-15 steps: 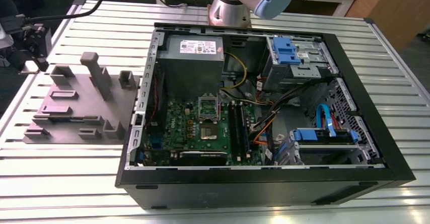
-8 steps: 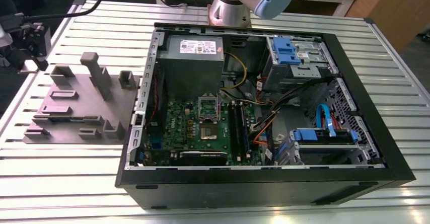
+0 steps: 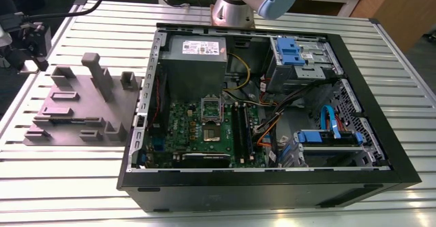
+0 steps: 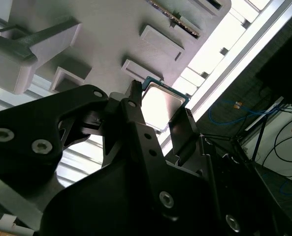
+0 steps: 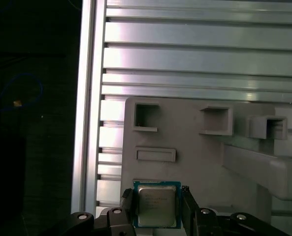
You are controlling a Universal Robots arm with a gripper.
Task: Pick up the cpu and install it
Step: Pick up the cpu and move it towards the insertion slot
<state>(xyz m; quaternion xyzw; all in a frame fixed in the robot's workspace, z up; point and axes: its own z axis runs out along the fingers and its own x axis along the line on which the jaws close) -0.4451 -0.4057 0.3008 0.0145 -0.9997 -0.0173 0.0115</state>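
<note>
The exterior view shows the open computer case (image 3: 272, 183) beside the grey holder block (image 3: 81, 104) on the slatted table (image 3: 68, 176). Both wrist views show the cpu (image 5: 156, 206) at the block's edge. The gripper (image 5: 157, 196) faces the block, jaws clamped on the cpu's opposite sides.

Black hand (image 4: 160, 104) with silver screws (image 4: 166, 198); grey arm (image 3: 235, 10), blue cap (image 3: 278, 0).

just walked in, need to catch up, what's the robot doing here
The black hand of the robot arm is closed on two opposite edges of a small flat square cpu with a silver-grey metal top, at the edge of a grey moulded holder block on the slatted metal table. Whether the cpu is lifted off the block is unclear. The open black computer case with its green motherboard sits beside the block; the cpu is not in it yet.
</note>
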